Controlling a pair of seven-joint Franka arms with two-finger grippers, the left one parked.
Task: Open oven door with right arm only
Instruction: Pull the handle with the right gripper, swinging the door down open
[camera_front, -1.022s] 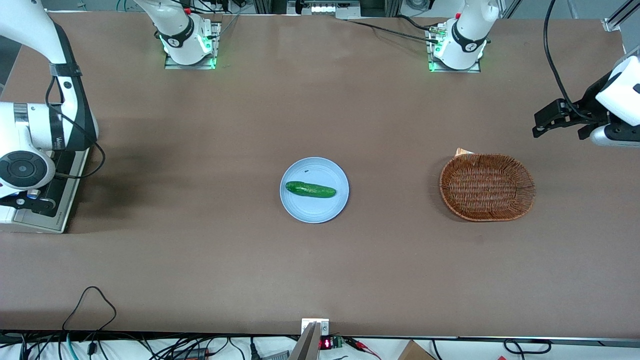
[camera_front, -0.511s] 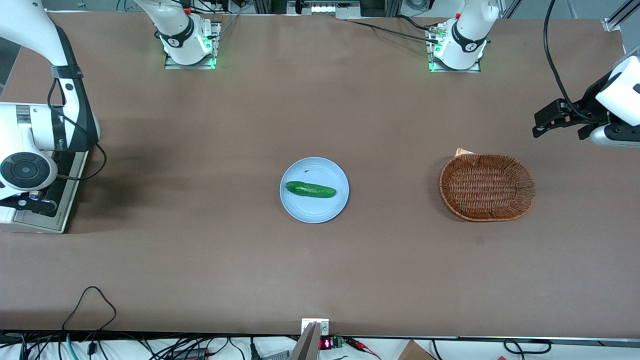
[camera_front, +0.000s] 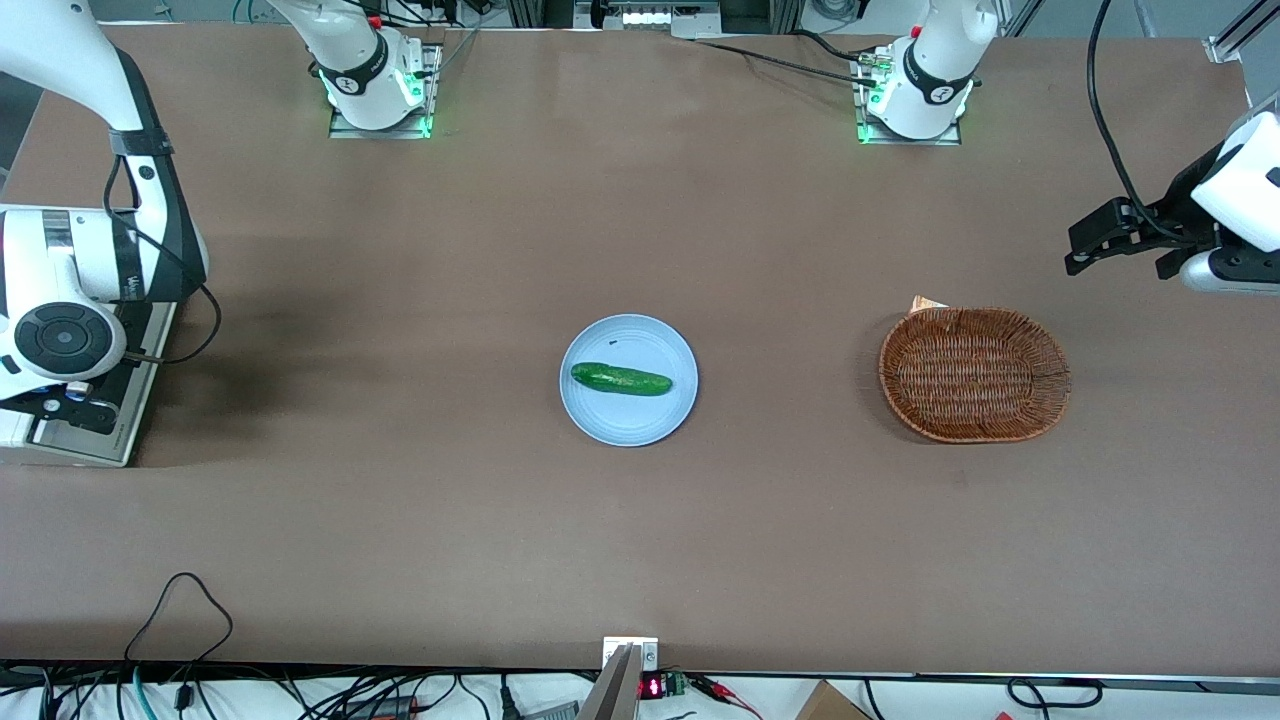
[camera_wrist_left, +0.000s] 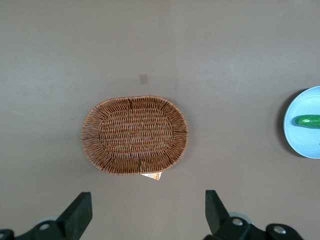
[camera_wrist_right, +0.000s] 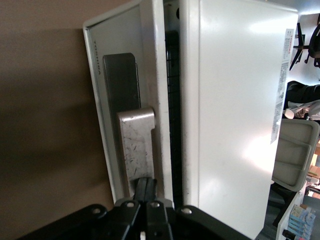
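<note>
A brown counter (camera_front: 400, 500) carries a blue plate (camera_front: 660, 425) with a cucumber (camera_front: 621, 379) at its middle and a wicker basket (camera_front: 975, 374) toward the parked arm's end. At the working arm's end, the right arm (camera_front: 70, 270) hangs above the oven door (camera_front: 95, 445). Its wrist view shows the door ajar from the white oven (camera_wrist_right: 235, 115), with the end effector (camera_wrist_right: 147, 187) pressed together on the silver handle (camera_wrist_right: 136, 145).

Even overhead light, one glaring wrist view

The desk (camera_front: 400, 520) is evenly lit, with a soft shadow near the working arm's end; the gripper (camera_wrist_right: 146, 187) at the oven door (camera_wrist_right: 131, 125) is dark, and the oven (camera_wrist_right: 235, 115) side glares white.
</note>
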